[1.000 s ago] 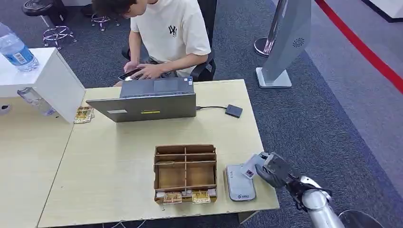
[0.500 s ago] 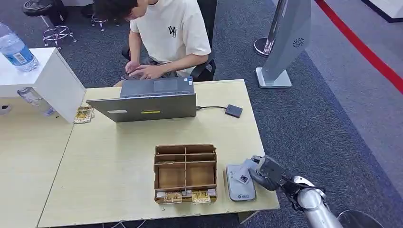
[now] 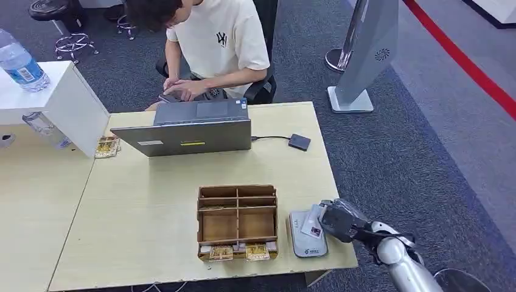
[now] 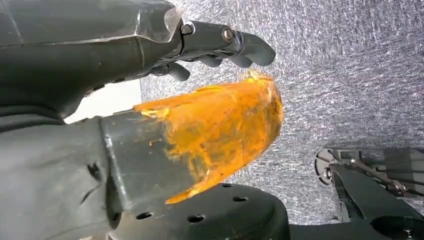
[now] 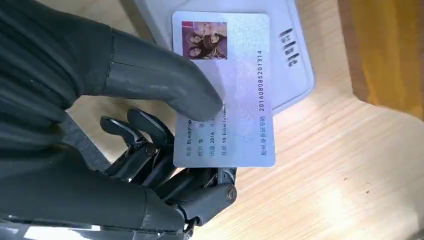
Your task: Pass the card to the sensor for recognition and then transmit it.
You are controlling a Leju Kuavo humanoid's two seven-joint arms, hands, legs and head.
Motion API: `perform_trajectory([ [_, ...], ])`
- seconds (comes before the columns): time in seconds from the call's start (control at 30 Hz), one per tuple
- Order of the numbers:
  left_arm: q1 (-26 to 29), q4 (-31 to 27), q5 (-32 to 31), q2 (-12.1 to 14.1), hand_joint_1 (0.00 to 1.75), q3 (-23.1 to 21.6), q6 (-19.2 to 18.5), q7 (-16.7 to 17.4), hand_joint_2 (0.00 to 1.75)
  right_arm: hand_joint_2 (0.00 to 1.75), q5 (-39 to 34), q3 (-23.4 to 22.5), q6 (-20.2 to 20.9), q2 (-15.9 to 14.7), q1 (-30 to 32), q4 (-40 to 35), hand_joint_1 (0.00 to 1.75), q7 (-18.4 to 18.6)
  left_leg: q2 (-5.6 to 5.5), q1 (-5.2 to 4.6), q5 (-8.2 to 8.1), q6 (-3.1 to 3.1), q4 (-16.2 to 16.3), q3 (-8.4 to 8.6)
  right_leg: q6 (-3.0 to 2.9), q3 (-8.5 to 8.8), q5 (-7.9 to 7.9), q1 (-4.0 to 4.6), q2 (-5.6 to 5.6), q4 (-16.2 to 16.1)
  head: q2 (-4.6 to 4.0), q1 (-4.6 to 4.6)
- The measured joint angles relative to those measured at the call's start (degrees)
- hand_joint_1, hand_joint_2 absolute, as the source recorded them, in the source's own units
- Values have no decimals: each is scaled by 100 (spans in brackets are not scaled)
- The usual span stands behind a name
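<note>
Holding the card (image 5: 222, 90) in the right hand (image 3: 338, 220), thumb pressing on its printed face and dark fingers (image 5: 150, 145) backing it from beneath, so the photo end is projecting free of the grip. Presenting that free end flat over the grey sensor (image 3: 306, 234) at the near right corner of the tabletop (image 3: 152, 201), just beside the cardboard organiser (image 3: 237, 220); likely keeping the card face-up and parallel to the reader's top so it can register. Overlapping the sensor with only part of the card; whether touching or hovering just above, cannot tell. Judging the recognition step as under way, with the handing-on part not yet begun. Hanging low over the grey carpet (image 4: 350, 75), the left hand (image 4: 220, 42), fingers loosely curled and apart, gripping nothing. Sitting behind the open laptop (image 3: 188, 131), a person (image 3: 213, 45) busy with a phone, well apart from the card.
</note>
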Motion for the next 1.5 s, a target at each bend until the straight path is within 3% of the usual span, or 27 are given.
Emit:
perform_trajectory([
  [1.03, 5, 0, 0, 0, 0, 114, -13, 17, 0, 175, 146, 282, -236, -44, -84, 109, 175, 79, 1, 0, 0, 0, 0, 7, 0, 7, 0, 0, 1, 0, 0, -2],
  [1.2, 6, 0, -18, -4, 0, 120, -13, 17, 0, 175, 54, 240, -654, 83, -78, 68, 175, 52, 1, 0, 0, 0, 0, 6, 0, 8, 0, 0, 1, 0, 0, -2],
  [1.5, 13, 0, -149, -112, 0, 122, 13, 20, 0, 175, 98, -496, -2334, 870, -45, -612, 175, -50, 0, 1, 1, 0, 0, 6, 0, 7, 0, 0, 0, 1, 0, 0],
])
